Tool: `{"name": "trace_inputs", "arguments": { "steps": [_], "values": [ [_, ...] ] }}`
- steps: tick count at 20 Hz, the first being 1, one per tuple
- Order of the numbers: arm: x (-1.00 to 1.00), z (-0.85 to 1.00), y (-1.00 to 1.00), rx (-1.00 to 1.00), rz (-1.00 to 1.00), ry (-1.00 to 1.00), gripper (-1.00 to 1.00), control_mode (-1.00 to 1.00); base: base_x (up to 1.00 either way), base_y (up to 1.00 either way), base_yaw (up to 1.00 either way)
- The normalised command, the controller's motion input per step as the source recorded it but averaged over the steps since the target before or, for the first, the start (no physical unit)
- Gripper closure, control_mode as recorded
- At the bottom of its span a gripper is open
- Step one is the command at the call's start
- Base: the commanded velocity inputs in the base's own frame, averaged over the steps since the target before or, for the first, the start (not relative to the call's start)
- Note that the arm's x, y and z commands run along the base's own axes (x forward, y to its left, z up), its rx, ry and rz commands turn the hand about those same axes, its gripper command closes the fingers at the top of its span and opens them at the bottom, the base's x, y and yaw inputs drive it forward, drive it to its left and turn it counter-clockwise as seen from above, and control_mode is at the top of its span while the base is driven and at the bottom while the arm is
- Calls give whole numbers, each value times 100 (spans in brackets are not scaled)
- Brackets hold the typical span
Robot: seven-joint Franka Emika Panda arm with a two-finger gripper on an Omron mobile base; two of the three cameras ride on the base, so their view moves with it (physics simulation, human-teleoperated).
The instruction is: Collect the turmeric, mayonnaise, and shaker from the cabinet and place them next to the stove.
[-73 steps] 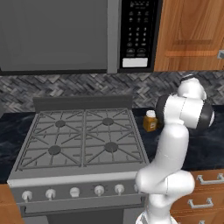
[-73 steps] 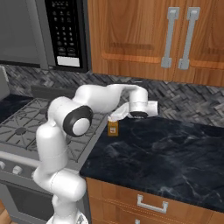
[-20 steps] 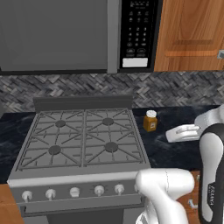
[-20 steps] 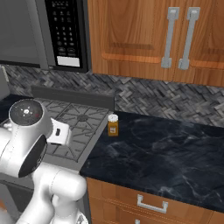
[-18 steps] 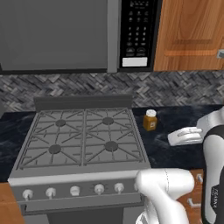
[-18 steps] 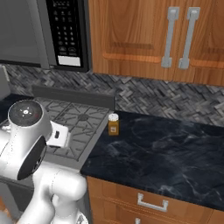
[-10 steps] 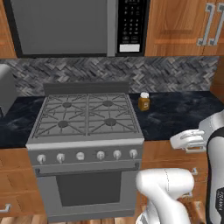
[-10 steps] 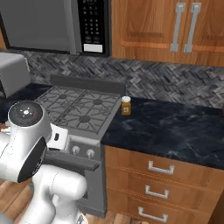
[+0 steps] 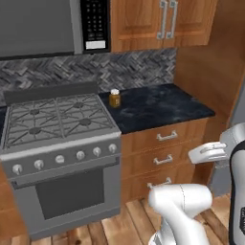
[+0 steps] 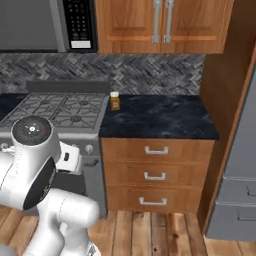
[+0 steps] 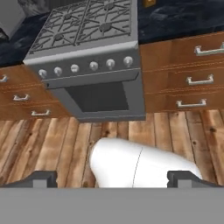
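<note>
The turmeric (image 9: 114, 98) stands upright on the dark counter (image 9: 158, 105), just beside the right edge of the stove (image 9: 57, 124) and close to the herringbone backsplash (image 9: 134, 67); in the right base view the same small amber jar (image 10: 115, 101) sits at the counter's back left corner, next to the burners. The stove's four burners lie under dark grates, with a row of knobs along its front above the oven door (image 9: 69, 194). A microwave (image 9: 45, 26) hangs above the stove, and wooden cupboards (image 9: 162, 21) with metal handles hang above the counter. Below the counter are three wooden drawers (image 10: 155, 175), and the floor (image 10: 150, 232) is wood plank. The gripper (image 11: 112, 177) is well apart from the jar, low and in front of the stove, with its two dark finger tips (image 11: 41, 178) spread wide at either side of the hand view and nothing between them
</note>
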Motion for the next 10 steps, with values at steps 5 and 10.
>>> {"name": "trace_inputs", "arguments": {
  "steps": [5,10],
  "values": [
    [0,0,0,0,0,0,-100,100,-45,4,-65],
    [0,0,0,0,0,0,-100,100,-32,-5,-62]
  ]
}}
